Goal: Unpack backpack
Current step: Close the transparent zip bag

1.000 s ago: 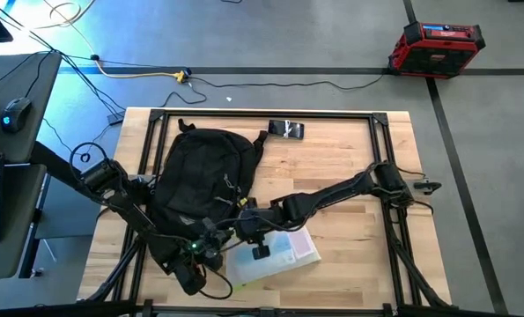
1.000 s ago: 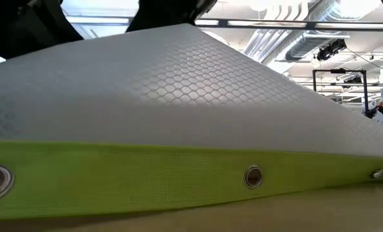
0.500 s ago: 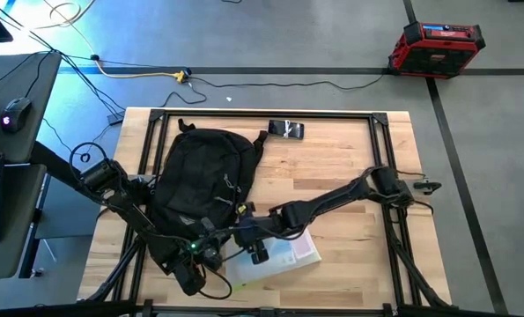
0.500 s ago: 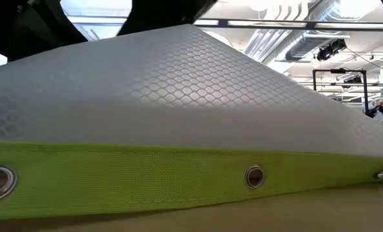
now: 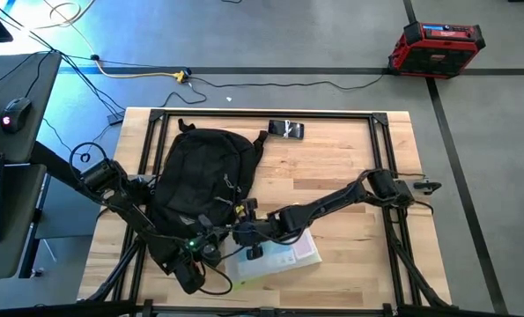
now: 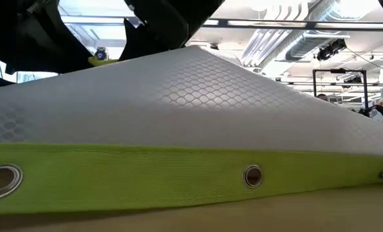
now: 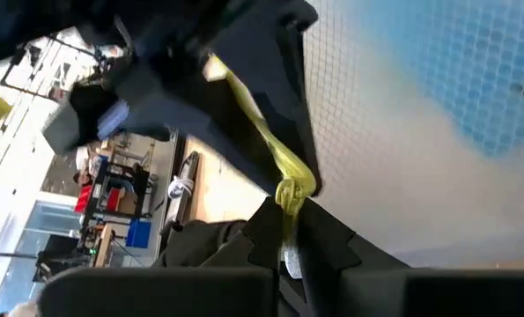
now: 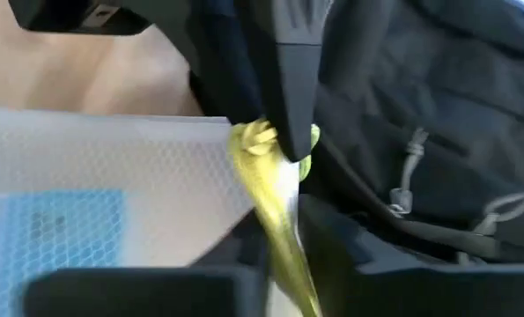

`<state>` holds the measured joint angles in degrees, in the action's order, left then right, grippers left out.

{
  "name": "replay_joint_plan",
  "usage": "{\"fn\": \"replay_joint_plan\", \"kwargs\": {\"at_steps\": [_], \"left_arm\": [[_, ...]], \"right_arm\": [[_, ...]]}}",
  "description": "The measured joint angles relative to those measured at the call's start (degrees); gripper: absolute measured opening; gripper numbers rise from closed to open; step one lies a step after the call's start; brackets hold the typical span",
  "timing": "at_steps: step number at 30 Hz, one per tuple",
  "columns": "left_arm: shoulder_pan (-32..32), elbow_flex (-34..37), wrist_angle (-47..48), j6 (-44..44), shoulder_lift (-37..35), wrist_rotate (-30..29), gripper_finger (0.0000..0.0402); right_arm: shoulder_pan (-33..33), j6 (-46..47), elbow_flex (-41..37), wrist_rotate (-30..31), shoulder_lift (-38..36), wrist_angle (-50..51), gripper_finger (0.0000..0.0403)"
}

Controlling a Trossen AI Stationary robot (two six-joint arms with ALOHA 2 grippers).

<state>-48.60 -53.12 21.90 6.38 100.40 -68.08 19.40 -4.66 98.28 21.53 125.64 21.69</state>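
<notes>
The black backpack (image 5: 200,176) lies on the left half of the table, its open end toward the near edge. A clear honeycomb pouch (image 5: 279,255) with a lime-green edge (image 6: 178,177) lies flat beside it and fills the low view. A yellow cord (image 8: 270,194) with a knot runs by the pouch's corner. My left gripper (image 5: 210,249) and my right gripper (image 5: 244,236) meet at the backpack's near end, both shut on the cord. My left gripper pinches the yellow cord just behind its knot (image 7: 290,192) between its two fingers, which look like one dark tip (image 8: 292,88) from the other wrist. The cord runs on slantwise away from the fingers. My right gripper pinches the yellow cord's strap part (image 8: 284,238) between its two fingers, a short way from the knot. The fingers slant down from the table's right side. The cord stretches straight from this hold to the knot.
A small dark flat item (image 5: 286,129) lies near the far edge. Black frame rails (image 5: 262,114) run round the table top. Bare wood lies on the right half, behind my right arm (image 5: 341,198). A red case (image 5: 436,48) stands on the floor beyond.
My right gripper has gone toward the table's left edge and a little down, up to the left gripper at the backpack's near end. The pouch's raised part, seen in the low view, has sunk slightly.
</notes>
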Motion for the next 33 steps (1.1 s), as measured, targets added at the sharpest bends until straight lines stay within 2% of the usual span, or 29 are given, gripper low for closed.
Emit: {"fn": "replay_joint_plan", "kwargs": {"at_steps": [7, 13, 18, 21, 29, 33], "left_arm": [[-2.5, 0.0, 6.7, 6.6, -1.5, -0.8, 0.0107], [-3.0, 0.0, 10.1, 17.7, -4.6, -1.5, 0.0163], [-0.8, 0.0, 11.1, 23.4, -5.0, 0.0, 0.0169], [-0.1, 0.0, 11.5, 24.8, -5.0, 1.8, 0.0165], [1.5, 0.0, 11.3, 27.8, -4.9, 2.3, 0.0151], [4.4, 0.0, 10.0, 25.6, -4.9, 3.6, 0.0149]], "right_arm": [[3.2, -4.8, 0.0, 15.9, 0.0, 2.6, 0.0001], [5.3, -7.7, 0.0, 20.8, 0.0, 3.3, 0.0], [7.1, -12.7, 0.0, 25.7, 0.0, 2.9, 0.0], [7.9, -13.7, 0.0, 26.0, 0.0, 2.8, 0.0], [8.0, -13.7, 0.0, 25.9, 0.0, 2.7, 0.0], [8.0, -13.8, 0.0, 25.3, 0.0, 2.4, 0.0]]}}
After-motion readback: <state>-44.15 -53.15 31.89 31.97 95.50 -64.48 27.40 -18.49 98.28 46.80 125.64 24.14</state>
